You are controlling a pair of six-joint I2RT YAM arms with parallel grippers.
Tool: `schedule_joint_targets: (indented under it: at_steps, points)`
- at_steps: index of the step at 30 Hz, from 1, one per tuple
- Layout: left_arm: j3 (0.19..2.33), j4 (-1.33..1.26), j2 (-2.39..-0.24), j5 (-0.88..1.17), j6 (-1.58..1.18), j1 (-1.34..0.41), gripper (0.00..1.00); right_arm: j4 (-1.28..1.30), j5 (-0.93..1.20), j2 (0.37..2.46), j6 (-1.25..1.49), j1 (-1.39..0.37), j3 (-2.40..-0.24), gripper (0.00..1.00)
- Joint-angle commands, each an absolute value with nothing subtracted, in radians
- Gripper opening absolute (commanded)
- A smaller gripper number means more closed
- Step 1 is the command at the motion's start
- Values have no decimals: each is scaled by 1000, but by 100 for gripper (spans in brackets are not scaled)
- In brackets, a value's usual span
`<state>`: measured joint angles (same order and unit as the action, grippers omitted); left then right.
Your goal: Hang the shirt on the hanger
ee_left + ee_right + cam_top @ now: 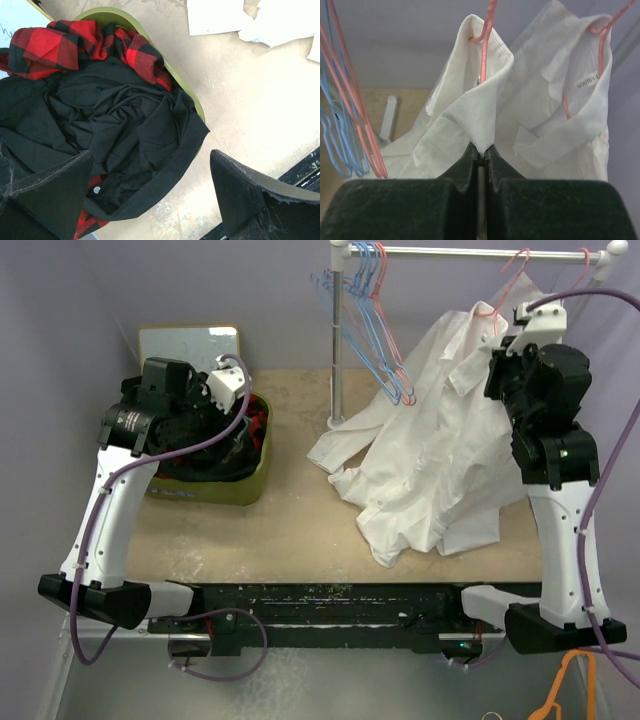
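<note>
The white shirt (430,460) hangs from the right end of the rail and spills onto the table. Its collar sits around the pink-red hanger (505,290), whose wire shows inside the collar in the right wrist view (486,45). My right gripper (482,149) is shut on a fold of the shirt (475,115) just below the collar, up by the rail (515,340). My left gripper (150,195) is open and empty, hovering over the green bin's near rim (215,405).
A green bin (255,475) at the left holds a black garment (115,115) and a red-and-black plaid garment (55,45). Several blue and pink hangers (370,320) hang by the rack's pole (338,340). An orange hanger (565,690) lies at the bottom right.
</note>
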<state>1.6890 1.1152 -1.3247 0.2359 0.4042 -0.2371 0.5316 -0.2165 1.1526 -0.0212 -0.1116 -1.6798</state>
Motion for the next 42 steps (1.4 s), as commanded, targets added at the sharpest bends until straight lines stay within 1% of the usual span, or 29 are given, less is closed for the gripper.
schedule_joint_targets:
  at_steps: [1, 10, 19, 24, 30, 33, 39, 40, 41, 42]
  points:
    - [1694, 1086, -1306, 261, 402, -239, 100, 391, -135, 1206, -73, -89, -1832, 0]
    - [1682, 1073, -1336, 270, 398, -238, 100, 369, -112, 1302, -79, -49, -1909, 0]
    - [1687, 1068, -1351, 261, 388, -238, 100, 336, -68, 1402, -52, 65, -1955, 0]
    - [1685, 1064, -1354, 261, 380, -227, 100, 298, 21, 1423, -11, 94, -1919, 0]
    - [1720, 1087, -1355, 365, 366, -172, 100, 288, 91, 1360, 5, 94, -1806, 0]
    - [1707, 1087, -1358, 366, 367, -159, 100, 334, 86, 1350, 3, 94, -1803, 0]
    - [1679, 1078, -1347, 378, 364, -131, 100, 340, 77, 1334, 7, 94, -1763, 0]
    - [1675, 1074, -1342, 380, 363, -129, 100, 349, 52, 1334, 18, 94, -1774, 10]
    - [1670, 1071, -1337, 380, 362, -128, 100, 346, 14, 1320, 36, 94, -1779, 30]
    - [1665, 1066, -1330, 380, 362, -126, 100, 326, -7, 1295, 51, 94, -1775, 64]
